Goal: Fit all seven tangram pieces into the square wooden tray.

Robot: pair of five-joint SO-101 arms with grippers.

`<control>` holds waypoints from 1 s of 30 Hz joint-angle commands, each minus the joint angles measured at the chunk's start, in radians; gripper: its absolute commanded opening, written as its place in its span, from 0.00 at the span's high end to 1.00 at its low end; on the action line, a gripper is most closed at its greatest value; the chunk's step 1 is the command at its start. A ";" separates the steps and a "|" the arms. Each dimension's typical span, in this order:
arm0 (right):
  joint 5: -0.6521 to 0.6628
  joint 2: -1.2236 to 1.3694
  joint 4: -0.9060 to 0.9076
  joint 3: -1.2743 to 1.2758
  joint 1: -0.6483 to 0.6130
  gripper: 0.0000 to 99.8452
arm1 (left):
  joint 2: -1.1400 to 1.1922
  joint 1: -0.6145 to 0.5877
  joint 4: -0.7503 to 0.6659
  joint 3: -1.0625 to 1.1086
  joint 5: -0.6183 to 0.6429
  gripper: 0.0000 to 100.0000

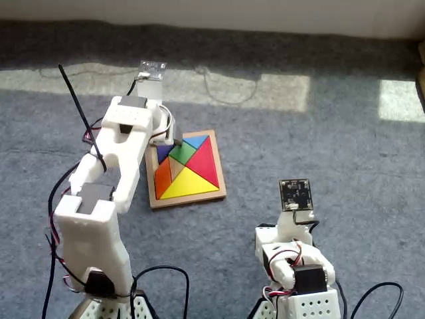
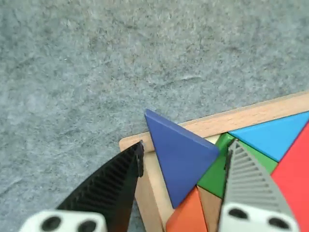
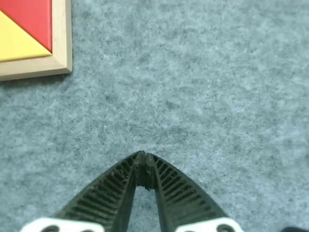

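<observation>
The square wooden tray (image 1: 221,185) lies on the grey carpet and holds a red triangle (image 1: 206,159), a yellow triangle (image 1: 186,183), an orange piece (image 1: 162,177), a green piece (image 1: 182,153) and a light blue piece (image 1: 196,141). A dark blue triangle (image 2: 181,154) sits askew at the tray's corner, its tip over the rim (image 2: 212,123). My left gripper (image 2: 186,154) is open and straddles this triangle, one finger on each side. My right gripper (image 3: 144,169) is shut on nothing, low over bare carpet, near the tray corner (image 3: 60,48).
The left arm (image 1: 113,153) stretches over the carpet beside the tray's left edge. The right arm (image 1: 295,259) stays at the front right, away from the tray. Cables (image 1: 219,86) trail across the sunlit strip at the back.
</observation>
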 commanded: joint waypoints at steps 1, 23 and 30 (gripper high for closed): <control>-0.006 -0.005 0.004 0.153 0.012 0.99 | 0.047 -0.001 0.069 -0.125 0.009 0.74; -0.006 -0.005 0.004 0.153 0.012 0.99 | -0.189 0.073 0.080 0.094 -0.126 0.91; -0.006 -0.005 0.004 0.153 0.012 0.99 | -0.426 0.176 -0.072 0.407 -0.222 0.91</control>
